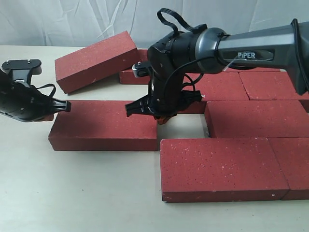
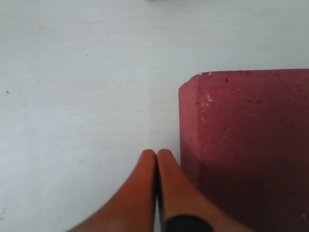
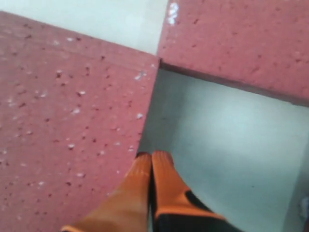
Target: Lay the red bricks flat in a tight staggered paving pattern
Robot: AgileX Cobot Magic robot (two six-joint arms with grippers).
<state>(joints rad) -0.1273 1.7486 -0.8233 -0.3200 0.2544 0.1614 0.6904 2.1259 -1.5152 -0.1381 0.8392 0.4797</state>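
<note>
My right gripper (image 3: 152, 157), closed empty at the left brick (image 1: 104, 126)'s right end, could push off-centre and skew it.

The only writing that can be read is the word "PiPER" (image 1: 249, 54). It is seen in the exterior view, in pale letters with a lowercase i among capitals. It stands on a dark panel (image 1: 255, 54) set into the side of the right arm (image 1: 270, 38), on the grey segment just behind the wrist. The word runs lengthwise along that segment and reads left to right.
</note>
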